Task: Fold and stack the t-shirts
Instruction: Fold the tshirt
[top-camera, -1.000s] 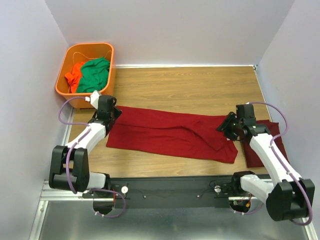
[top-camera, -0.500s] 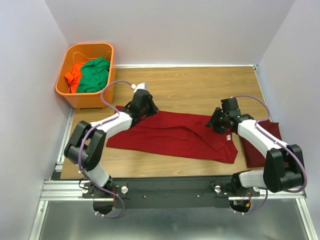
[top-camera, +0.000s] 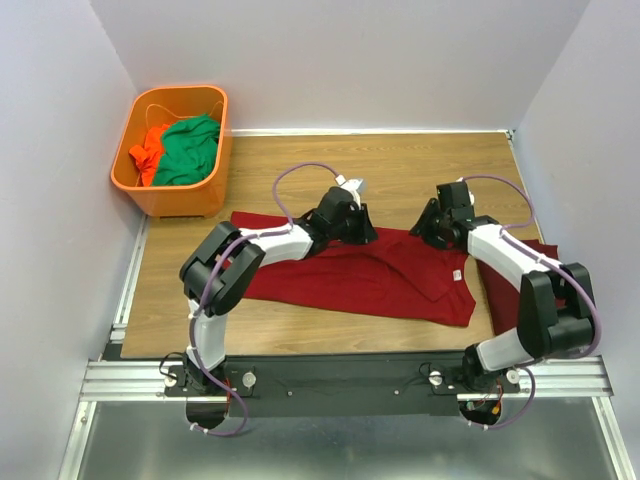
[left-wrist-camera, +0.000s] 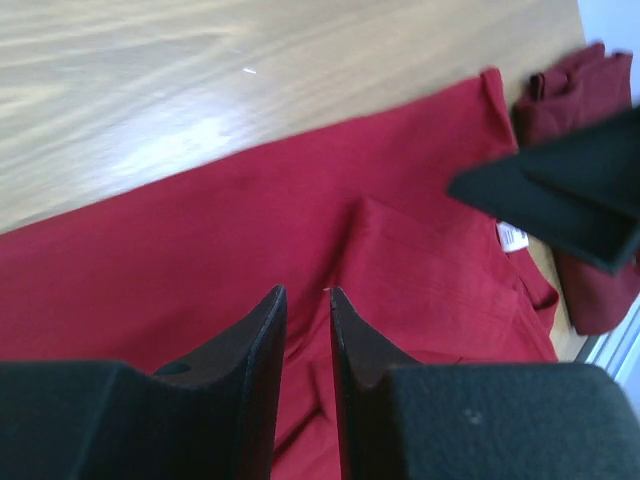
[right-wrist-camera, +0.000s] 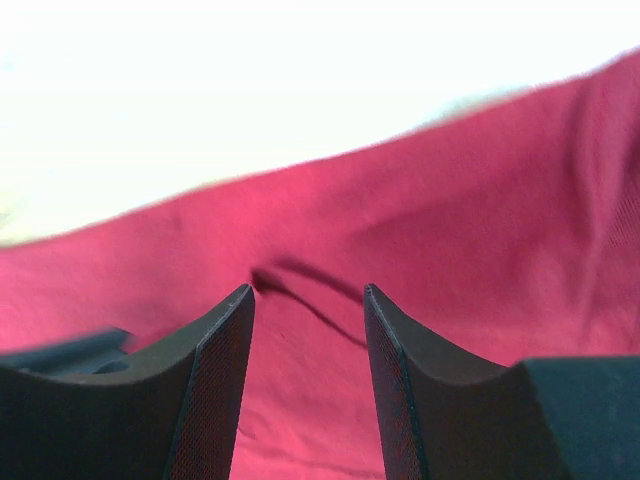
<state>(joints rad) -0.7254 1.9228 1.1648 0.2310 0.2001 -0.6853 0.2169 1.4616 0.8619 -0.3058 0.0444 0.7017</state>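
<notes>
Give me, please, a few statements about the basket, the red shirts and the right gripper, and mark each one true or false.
1. The basket holds a green garment. True.
2. The spread red shirt lies inside the basket. False: it lies flat on the table.
3. The right gripper has its fingers apart. True.
4. The other red shirt lies left of the spread one. False: it lies to its right, near the table's right edge.
</notes>
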